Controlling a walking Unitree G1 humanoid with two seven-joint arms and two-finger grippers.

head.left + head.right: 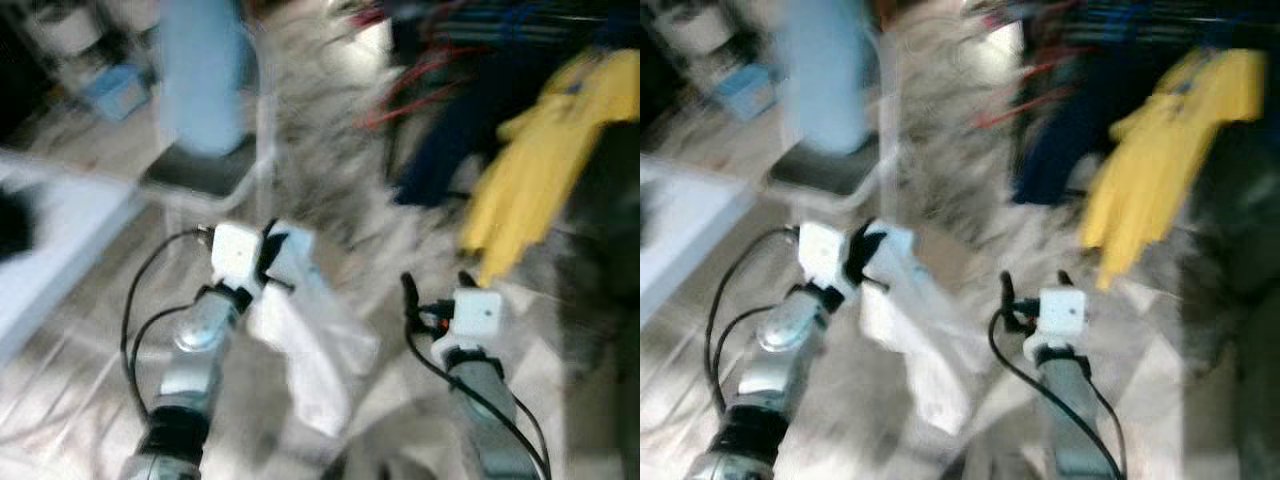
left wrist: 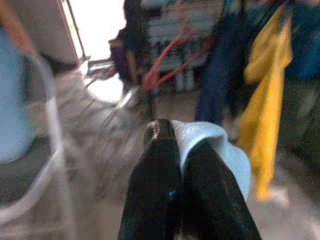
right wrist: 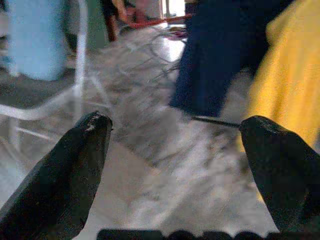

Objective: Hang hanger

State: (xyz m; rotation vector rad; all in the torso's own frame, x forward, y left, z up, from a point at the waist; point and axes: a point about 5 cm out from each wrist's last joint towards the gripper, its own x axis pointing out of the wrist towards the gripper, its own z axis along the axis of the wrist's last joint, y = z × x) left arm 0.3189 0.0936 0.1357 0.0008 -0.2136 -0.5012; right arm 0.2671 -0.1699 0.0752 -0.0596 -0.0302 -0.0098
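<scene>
The frames are smeared with motion, so detail is thin. The left pincer (image 1: 268, 250) sits left of centre in the head views, its two black fingers (image 2: 165, 200) clenched together on a white garment (image 1: 315, 345) that droops down and toward lower centre. I take it the hanger is inside that cloth, but I cannot make out the hanger itself. The right pincer (image 1: 438, 292) sits right of centre, released, its fingers spread wide with nothing between them. The hanging clothes (a yellow garment (image 1: 545, 150) and a dark blue one (image 1: 445, 130)) fill the upper right, ahead of and rightward from the left pincer, well apart from it. The right arm is nearer to them, yet the load is on the left arm, so the carry probably has to travel up and right across the frame. The rail that bears the clothes is too blurred to place.
</scene>
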